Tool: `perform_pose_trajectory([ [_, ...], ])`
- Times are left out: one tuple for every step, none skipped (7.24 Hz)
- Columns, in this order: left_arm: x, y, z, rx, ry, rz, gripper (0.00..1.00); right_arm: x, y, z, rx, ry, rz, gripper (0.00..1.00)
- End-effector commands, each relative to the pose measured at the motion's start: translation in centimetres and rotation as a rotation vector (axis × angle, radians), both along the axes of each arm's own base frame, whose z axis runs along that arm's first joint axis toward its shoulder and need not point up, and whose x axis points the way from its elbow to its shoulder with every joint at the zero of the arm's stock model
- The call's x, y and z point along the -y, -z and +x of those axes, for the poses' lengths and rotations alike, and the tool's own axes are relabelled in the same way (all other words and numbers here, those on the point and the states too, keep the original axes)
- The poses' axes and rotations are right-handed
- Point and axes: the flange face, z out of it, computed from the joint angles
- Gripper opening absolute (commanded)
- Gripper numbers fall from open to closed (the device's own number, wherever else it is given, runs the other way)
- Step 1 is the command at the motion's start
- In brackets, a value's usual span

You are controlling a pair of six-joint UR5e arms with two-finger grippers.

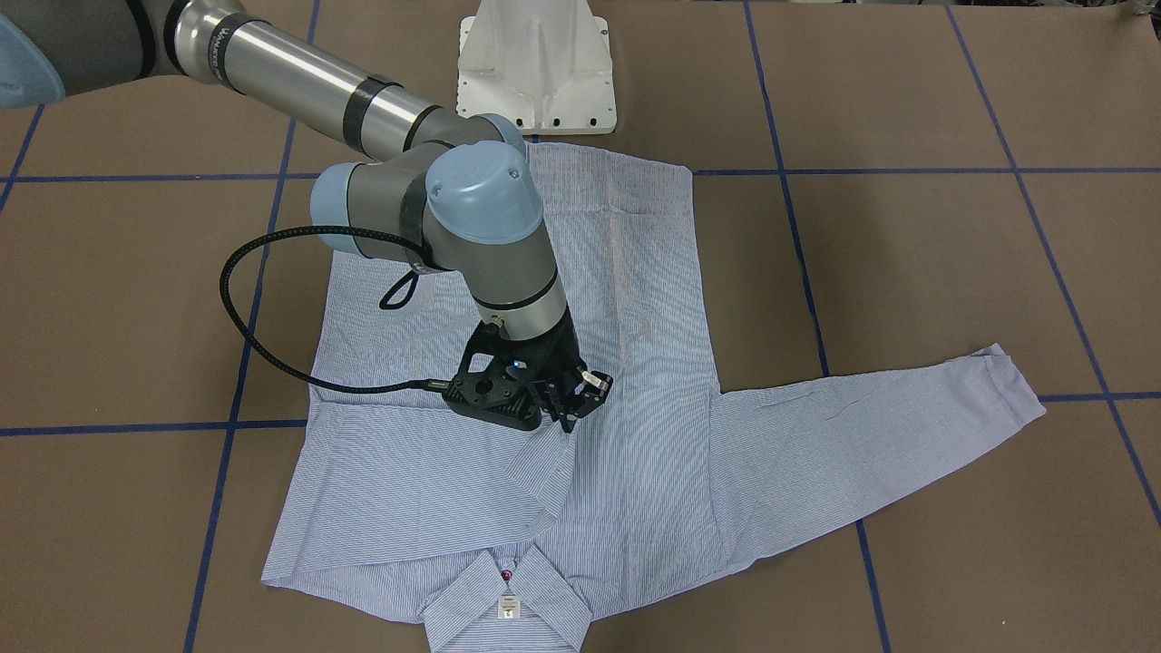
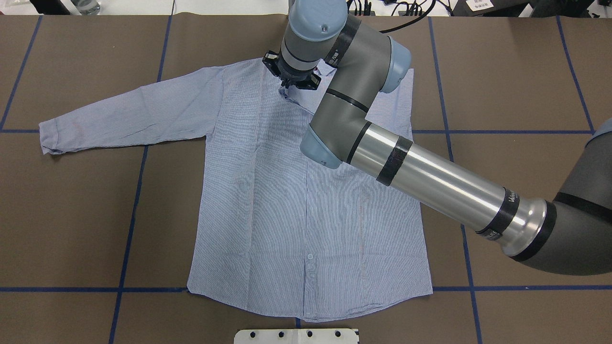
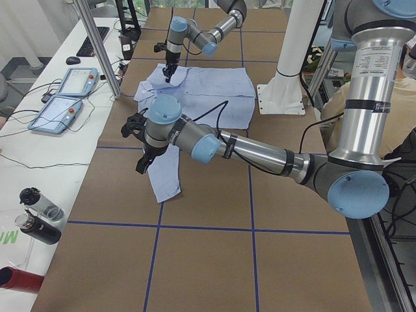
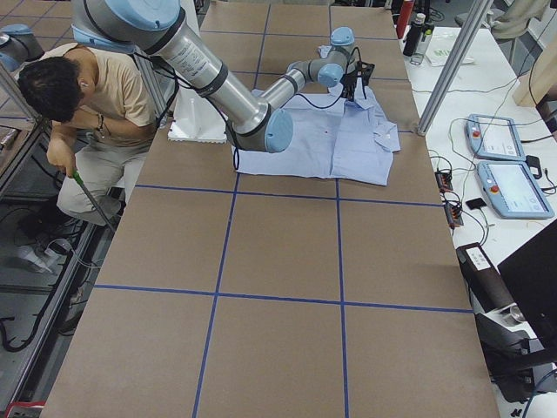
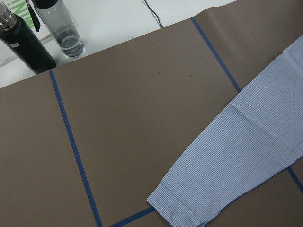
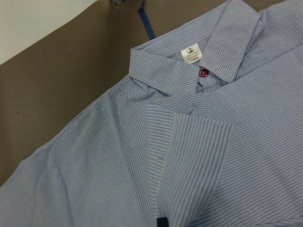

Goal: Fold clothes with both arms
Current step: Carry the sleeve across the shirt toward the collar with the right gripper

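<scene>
The striped shirt (image 1: 635, 299) lies face up on the brown table, collar (image 1: 508, 599) away from the robot's base. It also shows from overhead (image 2: 296, 205). My right gripper (image 1: 570, 419) is low over the chest just below the collar, shut on the cuff (image 6: 189, 142) of one sleeve, which lies folded across the front. The red button (image 6: 204, 73) and neck label (image 6: 191, 53) show beyond it. The other sleeve (image 2: 129, 112) lies stretched out flat. My left gripper (image 3: 140, 162) hovers above that sleeve's cuff (image 5: 184, 208); it is wide open.
The white pedestal base (image 1: 535, 63) stands at the shirt's hem. Blue tape lines (image 2: 129, 229) grid the table. Bottles (image 5: 23, 42) stand past the table's edge near the stretched sleeve. Teach pendants (image 4: 496, 139) lie on the side bench. A person (image 4: 78, 113) crouches behind the robot.
</scene>
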Motion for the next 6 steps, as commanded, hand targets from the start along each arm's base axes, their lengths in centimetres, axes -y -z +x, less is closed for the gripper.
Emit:
perform_pose_trajectory([
  [0.0,0.0,0.0,-0.002,0.003,-0.004,1.0,-1.3,1.2,-2.4,-0.024,-0.031,0.039,1.0],
  [0.0,0.0,0.0,-0.001,0.002,0.0,1.0,-1.4,1.7,-3.3,-0.027,-0.025,0.038,1.0],
  [0.0,-0.4,0.1,-0.001,0.0,-0.008,1.0,-1.8,2.8,-3.6,-0.018,-0.019,0.045,1.0],
  [0.1,-0.3,0.9,-0.003,-0.012,-0.013,1.0,-2.0,4.4,-3.4,0.0,-0.02,0.058,1.0],
  [0.5,-1.0,4.1,-0.01,-0.046,-0.054,0.99,-2.0,4.3,-3.2,0.001,-0.023,0.056,1.0],
  [0.9,-1.5,5.8,-0.027,-0.04,-0.113,0.99,-2.4,3.8,-2.4,0.009,-0.024,0.058,1.0],
])
